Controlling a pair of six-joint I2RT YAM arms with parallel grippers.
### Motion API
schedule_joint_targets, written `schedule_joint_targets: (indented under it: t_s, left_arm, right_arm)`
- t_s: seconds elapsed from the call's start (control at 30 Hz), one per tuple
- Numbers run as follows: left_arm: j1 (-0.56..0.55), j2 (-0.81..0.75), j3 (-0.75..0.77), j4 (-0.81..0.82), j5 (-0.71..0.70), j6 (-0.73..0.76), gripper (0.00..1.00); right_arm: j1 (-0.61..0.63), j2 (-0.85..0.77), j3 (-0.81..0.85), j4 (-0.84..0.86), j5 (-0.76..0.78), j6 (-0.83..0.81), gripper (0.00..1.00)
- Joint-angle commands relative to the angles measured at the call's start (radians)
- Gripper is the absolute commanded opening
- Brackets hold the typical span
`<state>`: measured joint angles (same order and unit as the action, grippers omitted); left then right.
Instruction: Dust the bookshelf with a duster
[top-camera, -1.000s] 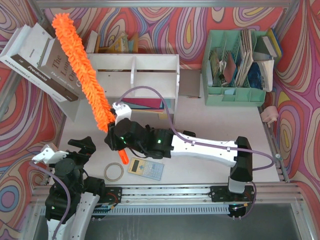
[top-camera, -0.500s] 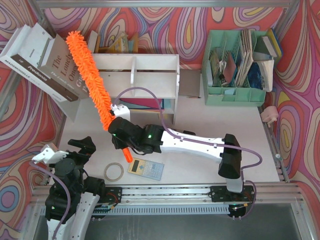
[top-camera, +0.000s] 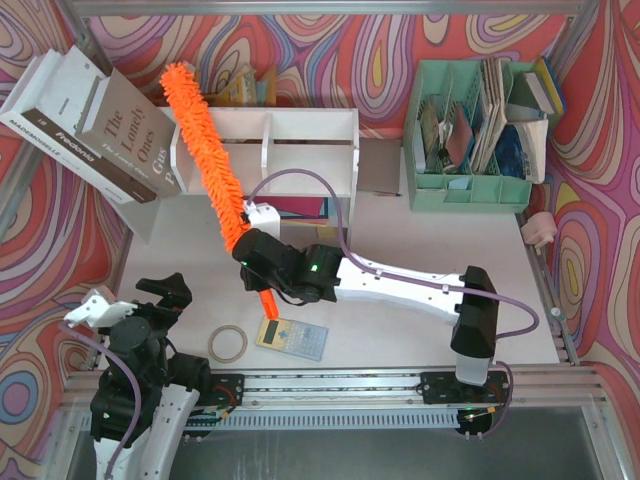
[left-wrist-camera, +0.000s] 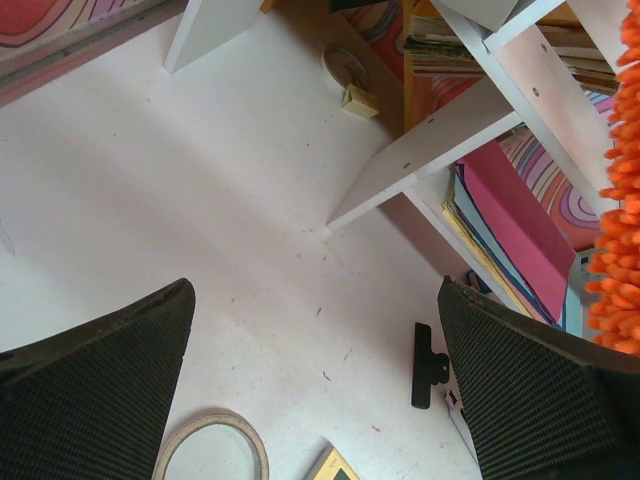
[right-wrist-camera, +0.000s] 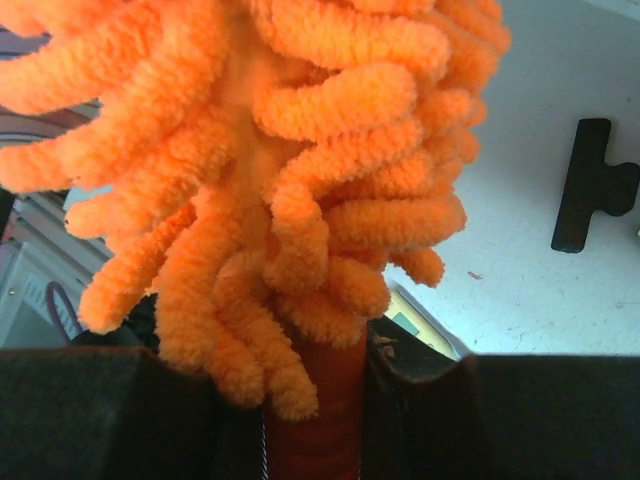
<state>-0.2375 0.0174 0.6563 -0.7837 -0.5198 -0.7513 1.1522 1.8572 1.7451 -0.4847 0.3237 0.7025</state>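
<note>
The orange fluffy duster (top-camera: 207, 150) slants up and to the left, its head crossing the left end of the white bookshelf (top-camera: 300, 125); contact cannot be judged. My right gripper (top-camera: 255, 265) is shut on its orange handle just below the fluff, and the handle's end sticks out toward the calculator. In the right wrist view the duster (right-wrist-camera: 300, 150) fills the frame, the handle pinched in my right gripper (right-wrist-camera: 315, 425). My left gripper (top-camera: 130, 298) rests at the near left, open and empty. Its wrist view shows the left gripper (left-wrist-camera: 315, 390) over bare table, bookshelf boards (left-wrist-camera: 440, 140) ahead and the duster (left-wrist-camera: 620, 200) at the right edge.
Large books (top-camera: 90, 120) lean at the far left beside the shelf. A mint-green organizer (top-camera: 480, 130) stands at the back right. A tape roll (top-camera: 227, 343) and a calculator (top-camera: 292, 336) lie near the front edge. A black binder clip (left-wrist-camera: 425, 365) lies by the shelf's foot.
The duster's head has swung rightward, from over the leaning books to over the shelf's left end. The right gripper shifted right with it. The left arm has stayed still.
</note>
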Motion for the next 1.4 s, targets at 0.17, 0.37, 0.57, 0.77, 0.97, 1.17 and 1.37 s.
schedule_joint_targets:
  t_s: [0.17,0.37,0.57,0.77,0.97,1.17,1.37]
  left_arm:
    - [0.004,-0.013,-0.009,0.008,0.006,0.014,0.98]
    - [0.004,-0.013,-0.009,0.006,0.006,0.012,0.98]
    - [0.004,-0.012,-0.009,0.006,0.004,0.013,0.99]
    - [0.004,-0.013,-0.008,0.006,0.004,0.013,0.98]
    - [0.004,-0.012,-0.008,0.005,0.004,0.012,0.99]
    - [0.004,-0.013,-0.009,0.007,0.006,0.013,0.98]
    - [0.004,-0.013,-0.010,0.007,0.006,0.013,0.99]
  right_arm:
    - [-0.004,-0.081,-0.006,0.039,0.057,0.040,0.00]
    - [0.004,-0.013,0.079,0.046,-0.032,0.010,0.00]
    - [0.014,0.034,0.116,0.025,-0.058,0.009,0.00]
    - [0.012,-0.017,0.051,0.007,0.015,0.051,0.00]
    - [0.012,-0.123,-0.051,-0.005,0.126,0.132,0.00]
    - [0.013,-0.196,-0.119,-0.044,0.206,0.219,0.00]
    - [0.012,-0.215,-0.133,-0.026,0.212,0.225,0.00]
